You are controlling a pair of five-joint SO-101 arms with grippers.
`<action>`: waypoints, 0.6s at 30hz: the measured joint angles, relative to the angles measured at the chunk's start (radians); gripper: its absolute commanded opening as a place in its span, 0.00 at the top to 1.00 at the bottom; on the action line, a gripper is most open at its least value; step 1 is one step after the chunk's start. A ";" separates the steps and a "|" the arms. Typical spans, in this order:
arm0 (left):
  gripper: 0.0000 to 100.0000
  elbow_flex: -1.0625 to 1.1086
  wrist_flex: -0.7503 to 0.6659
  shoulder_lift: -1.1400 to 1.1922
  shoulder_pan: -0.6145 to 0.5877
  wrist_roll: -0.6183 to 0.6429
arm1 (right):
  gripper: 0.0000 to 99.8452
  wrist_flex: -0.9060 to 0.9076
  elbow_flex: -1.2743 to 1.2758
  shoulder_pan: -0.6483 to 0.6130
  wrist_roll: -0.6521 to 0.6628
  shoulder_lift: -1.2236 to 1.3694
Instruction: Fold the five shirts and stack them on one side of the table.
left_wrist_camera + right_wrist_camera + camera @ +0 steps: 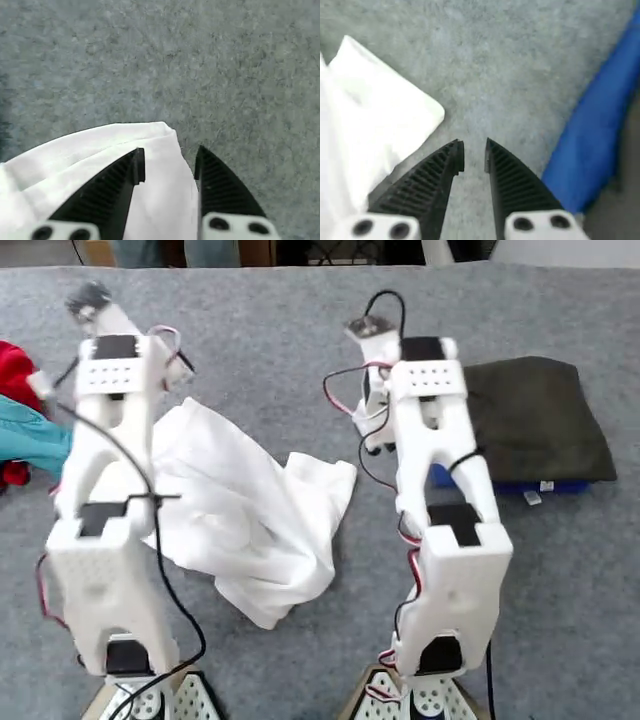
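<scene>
Left gripper (170,150) hangs spread over a corner of the white shirt (75,155), crumpled at the desk's (300,330) 9 o'clock; right gripper (474,142), barely parted, hangs off-cloth, so a one-sided lift may bunch it

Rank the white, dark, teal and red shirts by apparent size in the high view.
1. white shirt, crumpled, largest.
2. dark shirt, folded.
3. teal shirt and red shirt: both are cut off by the picture's edge and look too alike to rank.
</scene>
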 measured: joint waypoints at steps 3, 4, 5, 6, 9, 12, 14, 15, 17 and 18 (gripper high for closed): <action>0.97 -0.147 0.114 0.153 0.040 0.003 | 0.92 -0.069 0.011 0.000 -0.002 0.055; 0.97 -0.192 0.152 0.196 0.048 -0.005 | 0.92 -0.077 0.011 -0.006 -0.003 0.066; 0.97 -0.232 0.186 0.233 0.049 -0.011 | 0.92 -0.078 0.011 -0.014 -0.002 0.077; 0.97 -0.264 0.216 0.273 0.049 -0.012 | 0.91 -0.080 0.011 -0.023 -0.002 0.083; 0.97 -0.333 0.292 0.364 0.025 -0.017 | 0.85 -0.069 0.011 -0.060 -0.026 0.091; 0.97 -0.417 0.367 0.410 -0.029 -0.063 | 0.76 -0.055 0.011 -0.114 -0.086 0.091; 0.97 -0.437 0.427 0.422 -0.080 -0.091 | 0.70 -0.043 0.011 -0.150 -0.123 0.091; 0.97 -0.439 0.451 0.422 -0.109 -0.112 | 0.68 -0.044 0.011 -0.170 -0.137 0.091; 0.97 -0.443 0.485 0.423 -0.172 -0.157 | 0.65 -0.048 0.008 -0.210 -0.158 0.091; 0.97 -0.443 0.494 0.423 -0.204 -0.175 | 0.64 -0.038 -0.011 -0.230 -0.166 0.091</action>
